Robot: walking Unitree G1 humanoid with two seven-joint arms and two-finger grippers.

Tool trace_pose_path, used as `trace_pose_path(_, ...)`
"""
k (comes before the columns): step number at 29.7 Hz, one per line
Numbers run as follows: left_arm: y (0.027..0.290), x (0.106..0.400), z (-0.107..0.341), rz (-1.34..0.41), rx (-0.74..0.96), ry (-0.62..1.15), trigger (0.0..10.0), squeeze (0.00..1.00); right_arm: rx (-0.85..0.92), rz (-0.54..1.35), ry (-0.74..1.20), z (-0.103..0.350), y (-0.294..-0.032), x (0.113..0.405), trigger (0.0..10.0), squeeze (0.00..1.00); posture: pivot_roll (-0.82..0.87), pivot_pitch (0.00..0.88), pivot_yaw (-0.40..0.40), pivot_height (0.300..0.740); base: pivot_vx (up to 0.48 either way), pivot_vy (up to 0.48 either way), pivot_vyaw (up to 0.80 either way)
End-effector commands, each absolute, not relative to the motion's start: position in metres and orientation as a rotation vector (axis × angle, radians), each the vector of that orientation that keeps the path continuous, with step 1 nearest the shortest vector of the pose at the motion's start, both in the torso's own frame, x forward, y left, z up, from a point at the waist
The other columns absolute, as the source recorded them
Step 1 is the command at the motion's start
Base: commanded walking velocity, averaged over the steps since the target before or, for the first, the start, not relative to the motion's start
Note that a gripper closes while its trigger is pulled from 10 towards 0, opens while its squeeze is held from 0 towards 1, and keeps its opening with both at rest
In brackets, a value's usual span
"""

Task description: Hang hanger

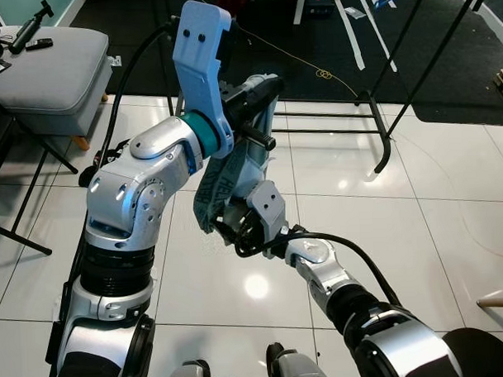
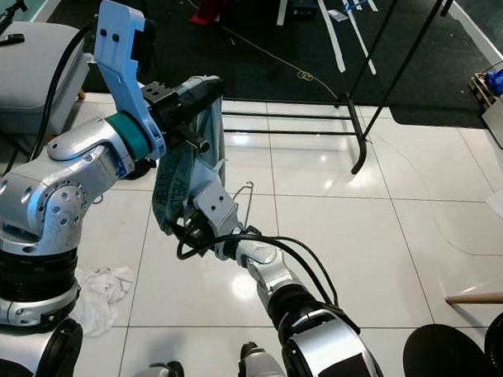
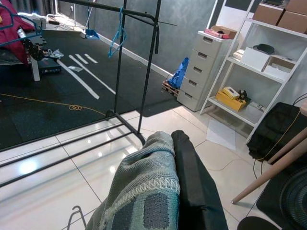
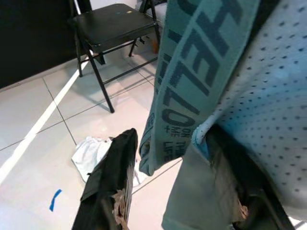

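A teal and grey knit garment [image 1: 221, 186] with dark lettering hangs from my raised left gripper [image 1: 261, 114], which is shut on its top edge. My right gripper [image 2: 191, 232] sits lower, at the garment's bottom end; its two fingers [image 4: 109, 184] stand apart with the cloth hanging between them. The thin wire hook of a hanger [image 2: 247, 193] sticks up beside the right gripper; the hanger's body is hidden behind cloth and gripper. A black clothes rack [image 1: 383, 126] stands ahead on the right, its top bar [image 3: 120, 9] carrying blue hangers [image 3: 117, 38].
A grey padded seat [image 1: 49, 71] is at the far left. A white cloth [image 2: 98, 297] lies on the tiles by my left leg, near a black folding chair [image 4: 115, 24]. White shelves and drawers [image 3: 216, 62] line the wall. A wooden furniture leg stands at the right.
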State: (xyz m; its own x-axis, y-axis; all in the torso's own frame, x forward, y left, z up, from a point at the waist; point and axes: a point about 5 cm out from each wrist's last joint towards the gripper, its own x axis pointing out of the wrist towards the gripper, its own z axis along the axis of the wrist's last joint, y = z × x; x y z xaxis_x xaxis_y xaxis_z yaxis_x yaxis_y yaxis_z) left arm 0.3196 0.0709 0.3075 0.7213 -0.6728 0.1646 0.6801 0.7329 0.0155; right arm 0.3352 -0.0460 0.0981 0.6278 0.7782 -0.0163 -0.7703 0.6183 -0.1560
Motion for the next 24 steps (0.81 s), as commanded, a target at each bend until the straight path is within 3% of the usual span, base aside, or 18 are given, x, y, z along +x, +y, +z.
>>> trace_pose_path(1,0.067,0.316,0.313,-0.771,-0.033,-0.179,0.0,0.0,-0.156,0.87,-0.047,0.098,-0.049,0.337,9.7,0.0,0.05,0.116,0.006,0.74,0.0,0.0,0.0)
trace_pose_path(3,0.067,0.316,0.313,-0.772,-0.032,-0.18,0.0,0.0,-0.152,0.871,-0.051,0.099,-0.049,0.338,9.5,0.0,0.05,0.116,0.005,0.74,0.0,0.0,0.0)
trace_pose_path(4,0.067,0.316,0.313,-0.771,-0.032,-0.18,0.0,0.0,-0.145,0.875,-0.058,0.101,-0.049,0.339,4.2,0.0,0.05,0.116,0.005,0.74,0.0,0.0,0.0)
trace_pose_path(7,0.067,0.316,0.313,-0.77,-0.031,-0.18,0.0,0.0,-0.14,0.878,-0.063,0.102,-0.048,0.339,4.2,0.0,0.05,0.116,0.005,0.74,0.0,0.0,0.0)
trace_pose_path(8,0.068,0.316,0.312,-0.762,-0.028,-0.18,0.0,0.0,-0.134,0.88,-0.07,0.103,-0.047,0.339,0.0,0.0,0.05,0.116,0.005,0.74,0.0,0.0,0.0)
trace_pose_path(15,0.073,0.319,0.31,-0.734,-0.025,-0.175,0.0,0.0,-0.118,0.88,-0.084,0.103,-0.048,0.338,0.0,0.0,0.05,0.109,-0.001,0.74,0.0,0.0,0.0)
trace_pose_path(21,0.098,0.336,0.293,-0.556,0.041,-0.13,0.0,0.0,-0.026,0.806,-0.14,0.096,-0.068,0.33,0.0,0.0,0.04,0.099,0.0,0.74,0.0,0.0,0.0)
trace_pose_path(24,0.098,0.336,0.293,-0.556,0.041,-0.13,0.0,0.0,-0.026,0.806,-0.14,0.096,-0.068,0.33,0.0,0.0,0.04,0.099,0.0,0.74,0.0,0.0,0.0)
